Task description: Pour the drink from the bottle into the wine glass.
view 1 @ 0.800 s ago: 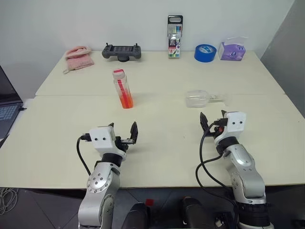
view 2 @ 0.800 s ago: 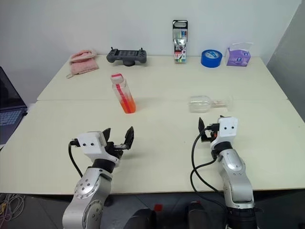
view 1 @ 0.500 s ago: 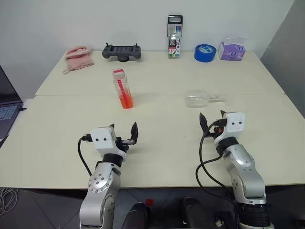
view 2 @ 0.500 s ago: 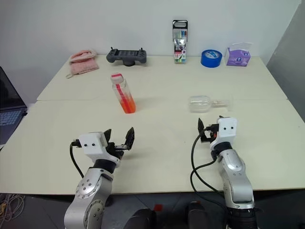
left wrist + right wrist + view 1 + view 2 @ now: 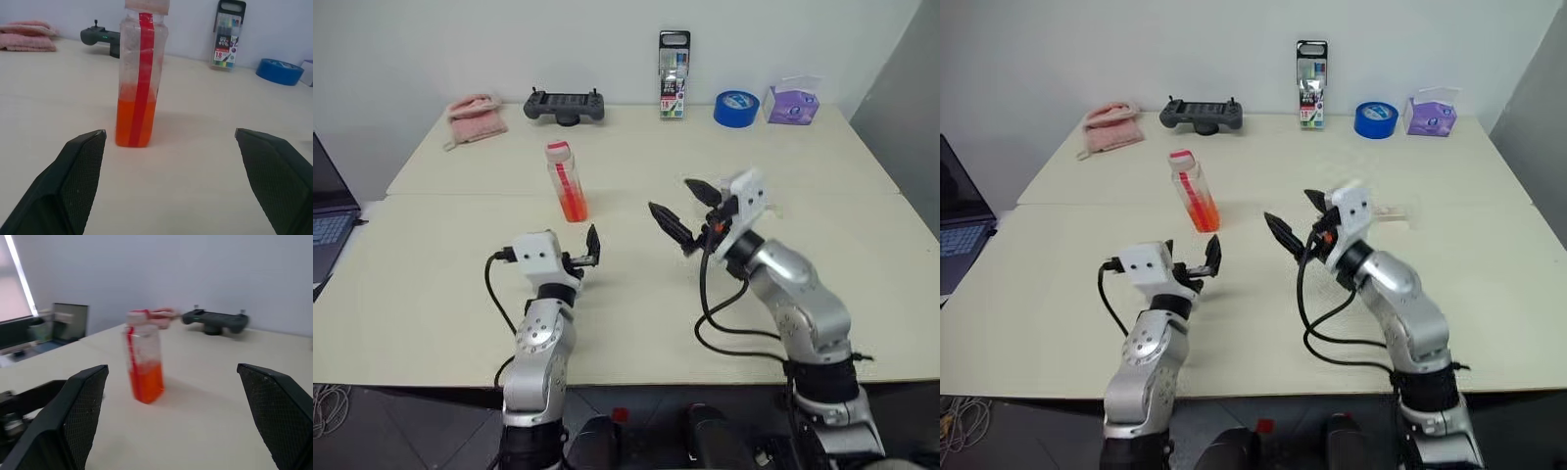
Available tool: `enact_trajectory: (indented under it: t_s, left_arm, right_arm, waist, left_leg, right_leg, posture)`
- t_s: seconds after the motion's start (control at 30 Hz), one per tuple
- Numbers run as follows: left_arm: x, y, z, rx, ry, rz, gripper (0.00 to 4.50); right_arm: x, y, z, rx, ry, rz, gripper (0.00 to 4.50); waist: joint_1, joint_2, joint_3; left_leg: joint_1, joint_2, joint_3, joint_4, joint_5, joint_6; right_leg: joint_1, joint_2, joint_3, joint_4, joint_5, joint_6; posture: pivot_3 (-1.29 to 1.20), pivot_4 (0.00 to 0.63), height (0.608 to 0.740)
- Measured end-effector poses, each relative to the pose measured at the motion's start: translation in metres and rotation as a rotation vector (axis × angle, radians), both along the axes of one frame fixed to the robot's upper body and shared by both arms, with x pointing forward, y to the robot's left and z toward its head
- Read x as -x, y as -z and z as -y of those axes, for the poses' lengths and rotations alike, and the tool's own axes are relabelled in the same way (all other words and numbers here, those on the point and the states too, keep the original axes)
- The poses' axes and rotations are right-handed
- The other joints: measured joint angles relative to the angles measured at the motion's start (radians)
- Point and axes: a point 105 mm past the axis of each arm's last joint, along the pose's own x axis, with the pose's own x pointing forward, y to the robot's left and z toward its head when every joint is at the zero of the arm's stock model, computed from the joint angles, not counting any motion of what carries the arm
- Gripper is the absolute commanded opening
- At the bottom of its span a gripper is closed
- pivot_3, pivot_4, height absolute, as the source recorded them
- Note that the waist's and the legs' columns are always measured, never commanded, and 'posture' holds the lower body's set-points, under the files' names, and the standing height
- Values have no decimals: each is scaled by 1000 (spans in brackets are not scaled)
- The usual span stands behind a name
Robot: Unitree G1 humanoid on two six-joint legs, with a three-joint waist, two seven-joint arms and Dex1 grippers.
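From the head views, the bottle (image 5: 568, 183) is seen upright at about 12 o'clock of the left gripper (image 5: 589, 257), whose jaws are spread and empty; the right gripper (image 5: 690, 211), equally wide, is aimed toward it

In the left wrist view, the bottle is framed left of centre; the approach is best kept level and the grip taken low
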Motion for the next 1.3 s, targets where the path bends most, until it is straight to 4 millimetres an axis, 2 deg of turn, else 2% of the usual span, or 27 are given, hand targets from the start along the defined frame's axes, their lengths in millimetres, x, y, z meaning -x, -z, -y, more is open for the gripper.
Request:
enact_trajectory:
  t_s: [0.13,0.33,0.53,0.73,1.17,1.3]
  left_arm:
    - [-11,-10,-9,-1,-46,20,4490]
    - [-31,-30,-13,-20,-48,60,4490]
    - [-48,-30,-22,-34,-68,27,4490]
    - [-62,-44,-17,-65,-28,41,4490]
    - [-94,-49,-18,-112,-26,20,4490]
    - [-102,-43,-16,-117,-6,7,4490]
  right_arm:
    - [-4,5,0,38,-80,-60,4500]
    - [-15,-3,3,47,-99,-49,4500]
    - [-23,4,12,63,-72,-69,4500]
    - [-27,3,15,77,-59,-50,4500]
    - [-26,5,14,91,-76,-54,4500]
    - [-26,5,14,93,-76,-54,4500]
  waist:
    - [0,0,0]
    - [0,0,0]
    - [0,0,0]
    - [0,0,0]
    - [0,0,0]
    - [0,0,0]
  left_leg:
    - [0,0,0,0,0,0]
    - [0,0,0,0,0,0]
    - [0,0,0,0,0,0]
    - [0,0,0,0,0,0]
    - [-1,0,0,0,0,0]
    - [-1,0,0,0,0,0]
  right_leg:
    - [0,0,0,1,0,0]
    - [0,0,0,0,0,0]
    - [-1,0,0,1,0,0]
    - [-1,0,0,1,0,0]
    - [-1,0,0,1,1,0]
    - [-2,0,0,1,1,0]
  posture:
    - [0,150,740]
    - [0,150,740]
    - [0,150,740]
    - [0,150,740]
    - [0,150,740]
    - [0,150,740]
